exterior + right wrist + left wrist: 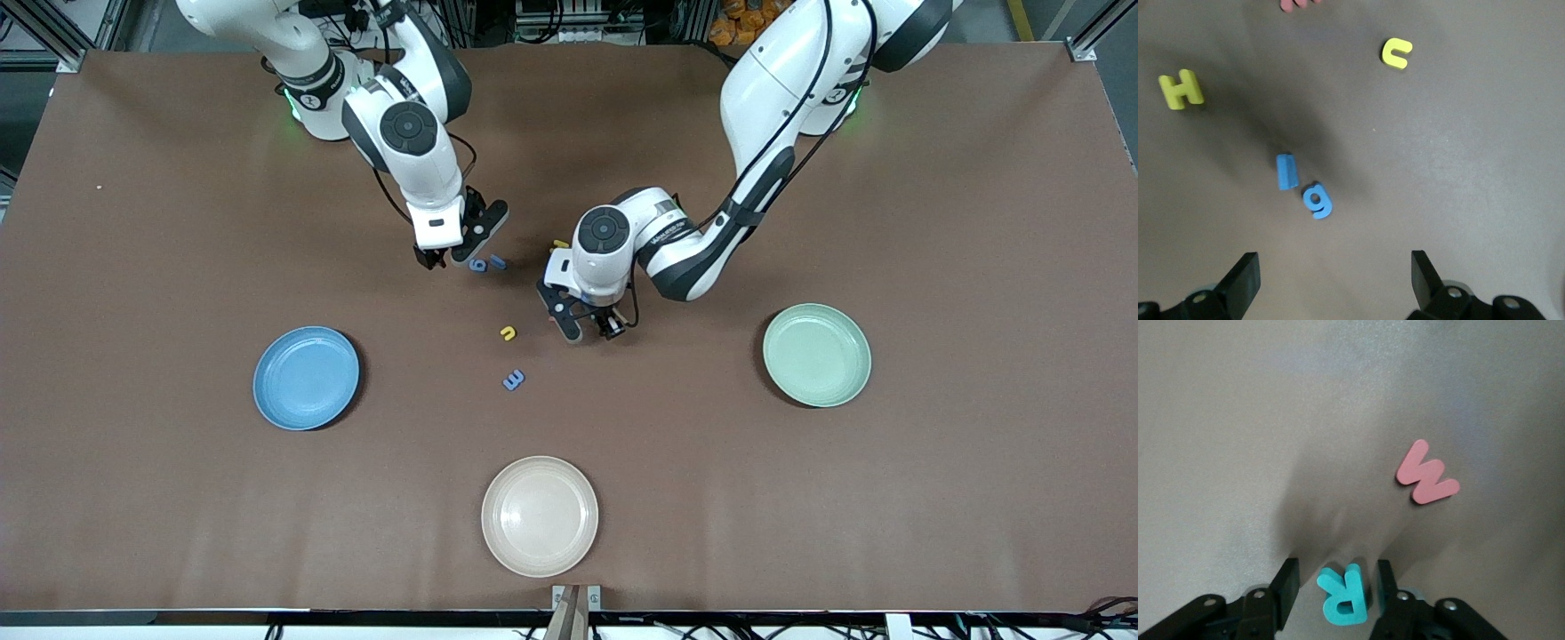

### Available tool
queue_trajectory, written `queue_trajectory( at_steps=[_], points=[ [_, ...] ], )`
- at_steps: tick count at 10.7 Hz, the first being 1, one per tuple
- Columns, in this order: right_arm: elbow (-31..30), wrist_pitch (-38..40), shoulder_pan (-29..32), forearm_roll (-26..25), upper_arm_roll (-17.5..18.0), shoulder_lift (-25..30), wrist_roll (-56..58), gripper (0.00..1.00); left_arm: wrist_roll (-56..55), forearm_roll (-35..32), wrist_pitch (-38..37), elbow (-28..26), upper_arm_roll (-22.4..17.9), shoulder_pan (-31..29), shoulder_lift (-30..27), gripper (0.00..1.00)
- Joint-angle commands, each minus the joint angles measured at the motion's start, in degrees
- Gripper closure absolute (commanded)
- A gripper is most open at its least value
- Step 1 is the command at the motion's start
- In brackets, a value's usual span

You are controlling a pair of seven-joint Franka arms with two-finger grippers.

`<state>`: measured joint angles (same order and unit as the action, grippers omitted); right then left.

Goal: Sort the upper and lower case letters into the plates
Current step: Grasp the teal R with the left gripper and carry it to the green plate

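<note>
Teal letter R (1343, 594) lies flat on our table (178, 498) between the parted fingers of our left gripper (1338, 590), not yet clamped; our right gripper (1335, 280) hangs wide open, empty, over blue g (1317, 201).

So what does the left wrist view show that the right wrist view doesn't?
Only the left wrist view shows the teal R lying between the open left claw, and a whole pink W beside it. Only the right wrist view shows the yellow H, yellow c, blue g and a blue bar-shaped letter, with the right claw open above them. Both show the brown table.
</note>
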<state>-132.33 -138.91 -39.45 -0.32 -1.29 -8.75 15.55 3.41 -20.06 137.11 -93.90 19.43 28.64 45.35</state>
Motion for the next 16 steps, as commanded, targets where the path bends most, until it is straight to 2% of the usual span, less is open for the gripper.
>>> queue_trajectory(
  at_steps=[1, 2, 5, 8, 10, 12, 16],
  points=[
    [-0.5, -5.7, 2.1, -0.6, 0.2, -4.6, 6.0, 0.0, 0.5, -2.1, -0.3, 1.3, -0.5, 0.3, 0.7, 0.98],
    [-0.6, -7.5, 1.8, -0.6, 0.2, -6.0, 6.3, 0.0, 0.5, -2.3, -0.9, 1.3, -1.4, 0.1, 0.0, 1.0],
    [-2.6, -12.6, -1.4, -0.6, 0.2, -7.9, 6.3, 0.0, 0.9, 0.3, -9.7, 1.3, -2.0, -3.3, -5.6, 1.0],
    [-4.2, -13.8, -3.4, -0.7, 0.2, -7.9, 6.3, 0.0, 6.2, 8.1, -17.2, 1.3, -0.8, -14.7, -12.3, 1.0],
    [-4.4, -13.9, -4.5, -0.7, 0.2, -7.9, 7.2, 0.0, 12.0, 9.4, -18.9, 0.6, 1.0, -23.6, -14.4, 1.0],
    [-4.4, -15.2, -3.8, -0.7, 0.2, -8.5, 10.7, 0.0, 13.4, 9.3, -19.6, -0.8, 6.1, -35.0, -14.2, 1.0],
    [-4.4, -16.6, -2.0, -0.8, 0.0, -10.0, 13.5, 0.0, 11.1, 9.5, -18.5, -6.5, 6.1, -38.5, -11.9, 1.0]
  ],
)
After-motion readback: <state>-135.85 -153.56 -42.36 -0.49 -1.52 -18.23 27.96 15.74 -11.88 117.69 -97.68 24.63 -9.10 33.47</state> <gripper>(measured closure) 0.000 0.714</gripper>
